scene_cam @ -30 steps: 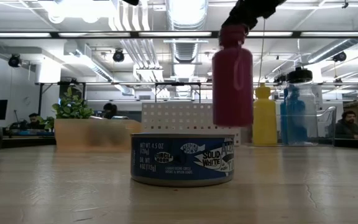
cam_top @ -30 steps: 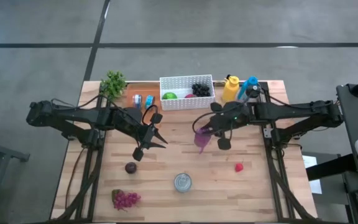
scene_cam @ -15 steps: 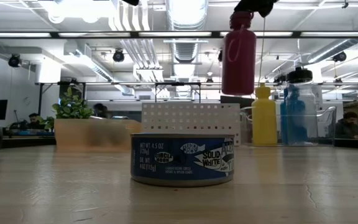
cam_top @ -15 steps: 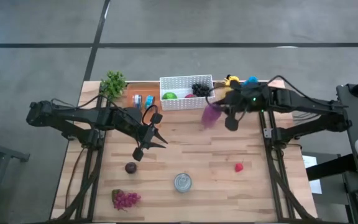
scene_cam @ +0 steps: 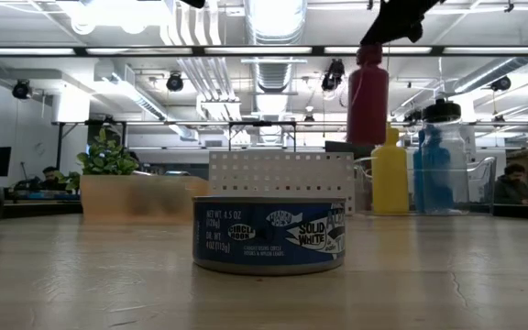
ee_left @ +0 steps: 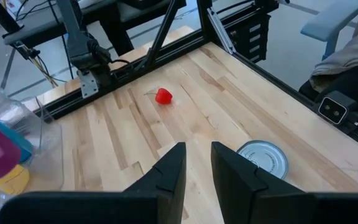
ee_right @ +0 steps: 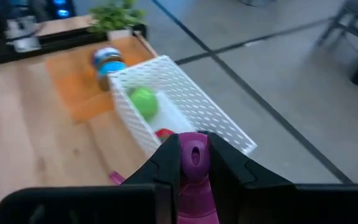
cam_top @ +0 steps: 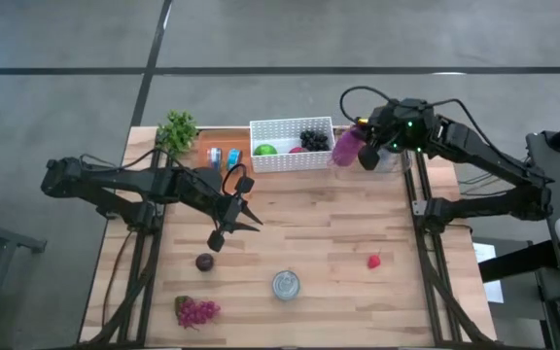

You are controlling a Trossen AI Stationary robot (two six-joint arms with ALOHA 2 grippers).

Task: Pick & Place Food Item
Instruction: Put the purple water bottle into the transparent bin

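High view
Right gripper (cam_top: pixel 368 156): raised over the table's far edge, just right of the basket, jaws closed on the neck of the magenta bottle (cam_top: pixel 346 147).
Bottle: off the table, tilted, its base toward the basket's right end.
Basket (cam_top: pixel 291 126): white, at the middle of the far edge; green fruit (cam_top: pixel 264 150) and dark grapes (cam_top: pixel 312 140) lie inside.
Left gripper (cam_top: pixel 238 223): left of the table's centre, jaws a narrow slit apart, nothing between them.
Plant (cam_top: pixel 177 130): far left corner.
Can (cam_top: pixel 286 285): near edge, middle.
Red berry (cam_top: pixel 373 261): right of the can, apart from it.
Dark fruit (cam_top: pixel 204 262): left of the can.
Purple grapes (cam_top: pixel 196 311): near left corner.

Low view
Can (scene_cam: pixel 269 235): foremost, upright on the table (scene_cam: pixel 447 284).
Bottle (scene_cam: pixel 368 92): hangs in the air, above and right of the basket (scene_cam: pixel 280 181).
Yellow bottle (scene_cam: pixel 390 178): stands by the far right edge, beside a blue bottle (scene_cam: pixel 440 165).

Left wrist view
Left fingers (ee_left: pixel 173 171): slightly parted, empty, above bare wood.
Can (ee_left: pixel 263 159): just past one fingertip.
Berry (ee_left: pixel 163 96): farther out, alone on the boards.

Right wrist view
Right fingers (ee_right: pixel 169 158): clamped on either side of the bottle (ee_right: pixel 194 177), whose cap shows between them.
Basket (ee_right: pixel 185 109): beyond the bottle, holding the green fruit (ee_right: pixel 143 99).
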